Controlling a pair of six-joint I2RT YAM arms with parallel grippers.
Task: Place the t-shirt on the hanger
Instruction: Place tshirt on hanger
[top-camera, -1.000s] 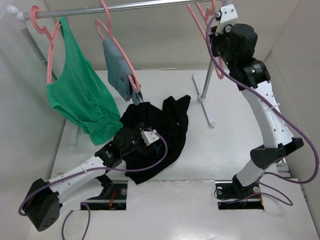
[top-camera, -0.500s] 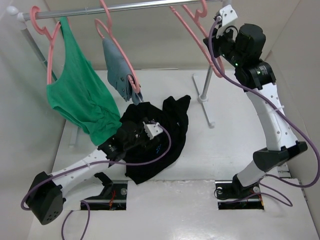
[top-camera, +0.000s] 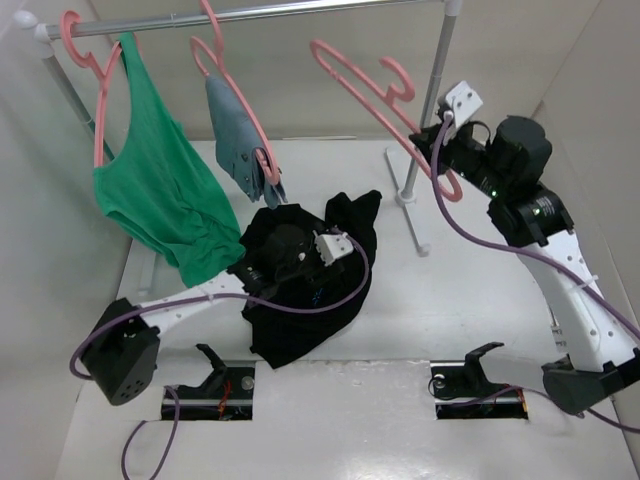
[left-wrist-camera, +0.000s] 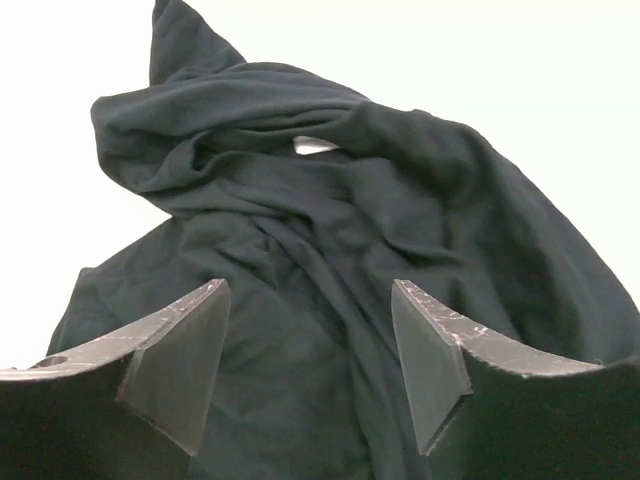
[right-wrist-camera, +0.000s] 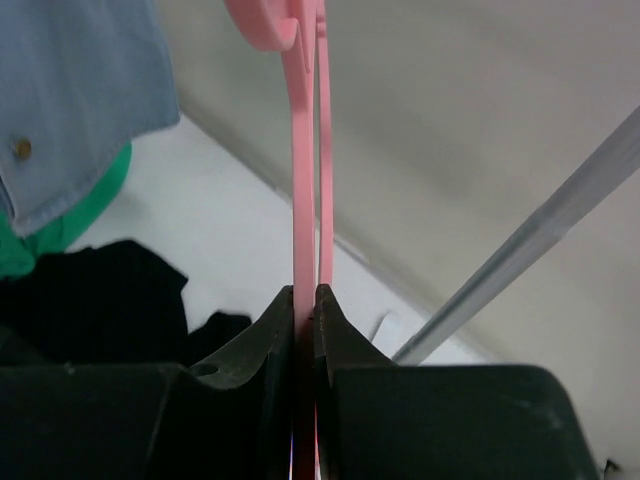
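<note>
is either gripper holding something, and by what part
The right gripper is shut on the hanger, pinching one thin arm of it. The left gripper is open over the t-shirt, holding nothing.

Table (top-camera: 480, 300): white, flat before you
On it, your left: t-shirt (top-camera: 300, 330), black, crumpled
On it, further back: rack foot (top-camera: 418, 232), near t-shirt, apart

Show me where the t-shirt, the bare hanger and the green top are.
t-shirt (top-camera: 300, 335), top view, lower cloth.
hanger (right-wrist-camera: 304, 180), right wrist view, straight bar.
green top (top-camera: 150, 190), top view, middle of the cloth.
</note>
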